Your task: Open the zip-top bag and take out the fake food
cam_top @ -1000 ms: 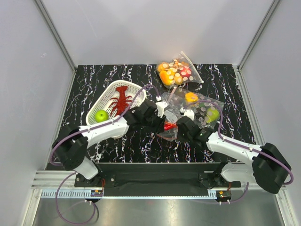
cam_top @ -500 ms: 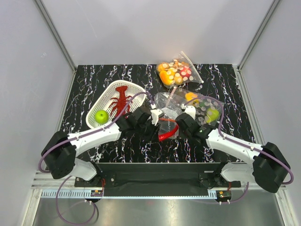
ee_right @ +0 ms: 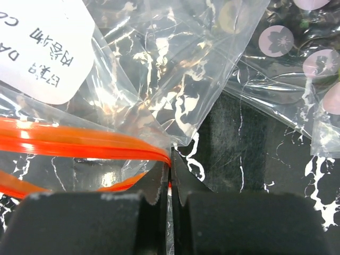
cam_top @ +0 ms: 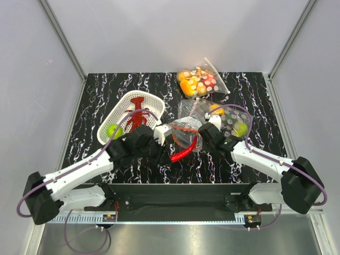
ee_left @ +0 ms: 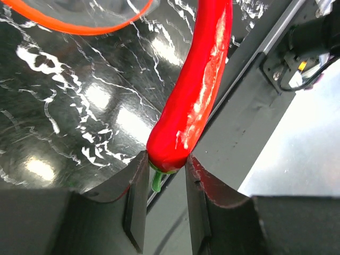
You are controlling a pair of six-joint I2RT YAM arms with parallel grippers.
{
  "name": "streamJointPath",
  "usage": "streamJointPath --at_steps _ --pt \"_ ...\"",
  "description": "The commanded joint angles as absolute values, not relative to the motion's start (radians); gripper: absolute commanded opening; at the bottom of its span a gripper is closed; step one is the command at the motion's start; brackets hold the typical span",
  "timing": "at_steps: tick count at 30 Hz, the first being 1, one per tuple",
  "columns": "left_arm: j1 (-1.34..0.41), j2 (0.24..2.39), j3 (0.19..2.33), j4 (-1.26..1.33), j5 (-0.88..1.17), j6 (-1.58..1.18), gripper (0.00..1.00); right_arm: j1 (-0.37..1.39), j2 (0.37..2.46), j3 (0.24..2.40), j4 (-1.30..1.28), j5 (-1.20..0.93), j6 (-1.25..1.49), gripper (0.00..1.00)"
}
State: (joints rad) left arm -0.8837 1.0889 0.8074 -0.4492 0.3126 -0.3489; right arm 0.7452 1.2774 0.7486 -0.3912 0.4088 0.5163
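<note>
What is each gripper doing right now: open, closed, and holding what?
Left gripper: closed on the chili pepper, near its stem.
Right gripper: closed on the edge of the zip-top bag.

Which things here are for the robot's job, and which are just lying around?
For the job: zip-top bag, chili pepper, lobster, apple, and the white basket holding lobster and apple.
Just lying around: far polka-dot bag, near polka-dot bag.

White label (ee_right: 42, 50) on zip-top bag (ee_right: 159, 74), print upside-down, unreadable
</note>
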Motion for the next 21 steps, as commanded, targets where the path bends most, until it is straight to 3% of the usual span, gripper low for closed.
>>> streamJointPath --at_steps 1,4,7,8,11,21 --pt "-0.867 0.996 0.813 -0.492 0.226 -0.379 0.00 0.736 1.273 0.779 -0.371 0.395 0.503 0.02" --pt "-0.801 0.930 0.821 -0.508 0.149 -0.403 0.00 0.736 1.258 0.759 -0.348 0.339 0.506 0.06" --pt "-0.688 0.885 0.842 -0.512 0.123 -0.414 0.00 0.735 1.243 0.749 -0.345 0.312 0.514 0.24" --pt "-0.661 0.878 0.851 -0.517 0.112 -0.416 0.00 0.738 1.230 0.747 -0.353 0.307 0.515 0.39" --pt "-0.580 0.871 0.887 -0.523 0.037 -0.419 0.00 0.736 1.200 0.739 -0.367 0.292 0.522 0.59" --pt "-0.338 0.985 0.890 -0.439 -0.104 -0.426 0.00 0.735 1.077 0.742 -0.440 0.276 0.503 0.98"
